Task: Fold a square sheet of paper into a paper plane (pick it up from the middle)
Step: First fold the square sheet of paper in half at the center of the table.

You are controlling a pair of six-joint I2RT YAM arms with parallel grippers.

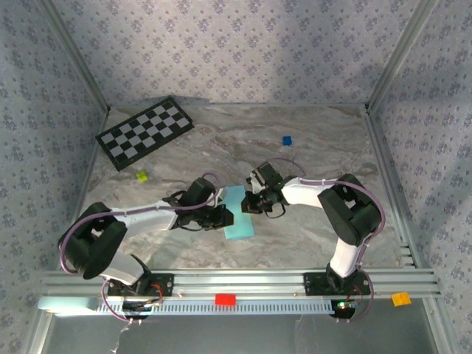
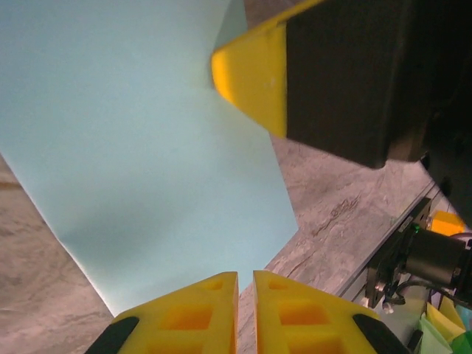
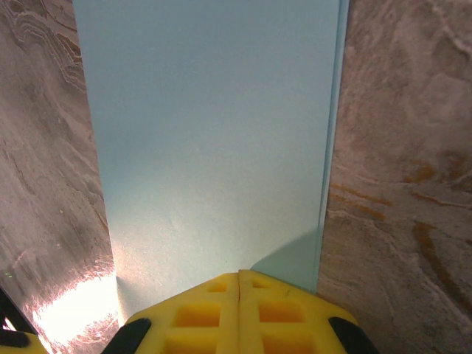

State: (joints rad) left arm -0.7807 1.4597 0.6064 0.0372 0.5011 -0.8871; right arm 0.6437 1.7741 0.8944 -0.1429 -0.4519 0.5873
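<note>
Tabletop (image 1: 310, 147): sheet (image 1: 240, 220) between left hand (image 1: 221, 216), right hand (image 1: 255, 200).

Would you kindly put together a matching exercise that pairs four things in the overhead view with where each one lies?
Things:
1. checkerboard
2. small blue cube
3. sheet of paper
4. red block

Places:
A. middle of the table
B. on the near rail
C. far left corner of the table
D. far side of the table, right of centre

Pairs: 1-C, 2-D, 3-A, 4-B
</note>
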